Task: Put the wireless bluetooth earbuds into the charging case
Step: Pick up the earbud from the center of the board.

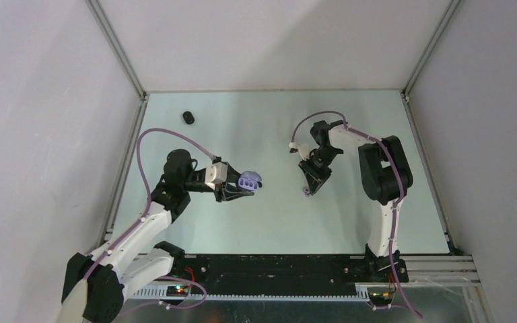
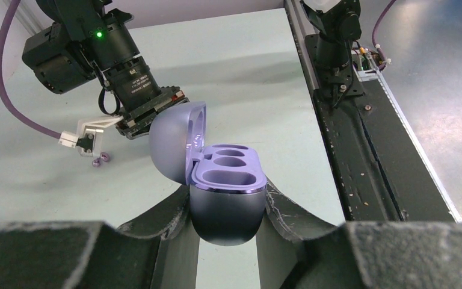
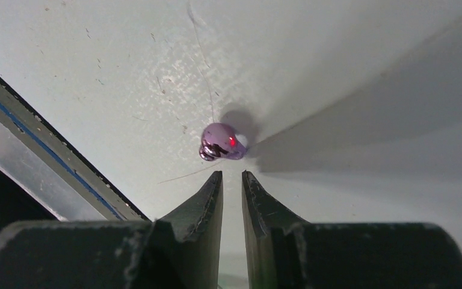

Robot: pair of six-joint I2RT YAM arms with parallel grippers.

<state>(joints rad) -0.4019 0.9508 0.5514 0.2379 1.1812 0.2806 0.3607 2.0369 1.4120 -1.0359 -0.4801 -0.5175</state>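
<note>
My left gripper [image 1: 240, 184] is shut on the base of a pale purple charging case [image 1: 250, 180] and holds it above the table. In the left wrist view [image 2: 228, 201] the case [image 2: 227, 211] is upright, its lid [image 2: 171, 141] is swung open and its wells are empty. One pale purple earbud [image 3: 221, 142] with a red light lies on the table just beyond the tips of my right gripper [image 3: 233, 174]. That gripper's jaws stand a narrow gap apart with nothing between them. In the top view the right gripper [image 1: 309, 188] points down at the earbud [image 1: 305, 193]. The tiny purple bud shows on the table in the left wrist view.
A small glossy black object [image 1: 188, 117] lies at the far left of the table; I cannot tell what it is. Metal frame rails [image 1: 126, 168] and grey walls border the table. The right arm [image 2: 126, 78] stands behind the case lid.
</note>
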